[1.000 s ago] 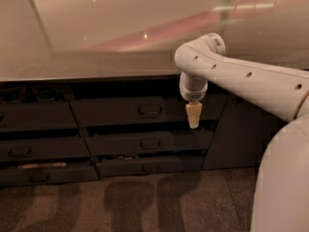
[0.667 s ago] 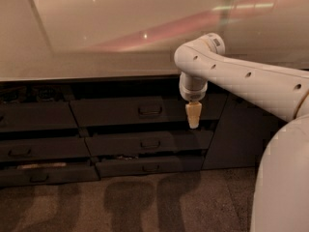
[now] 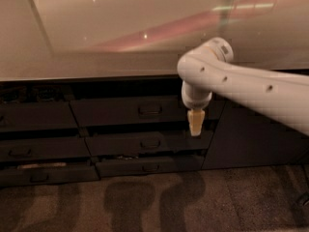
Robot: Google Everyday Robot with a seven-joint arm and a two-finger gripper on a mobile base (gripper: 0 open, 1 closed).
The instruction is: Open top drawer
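The top drawer is the widest dark grey front, just under the countertop, with a dark loop handle at its centre. Its front stands about flush with the fronts beside it. My gripper hangs point-down from the white arm, its yellowish tip in front of the drawer's right end, to the right of the handle and a little lower. It holds nothing that I can see.
Two shorter drawer fronts sit below the top one, stepped outward. A left stack of dark fronts stands beside them. A pale countertop overhangs all. A dark panel stands at right, above carpet.
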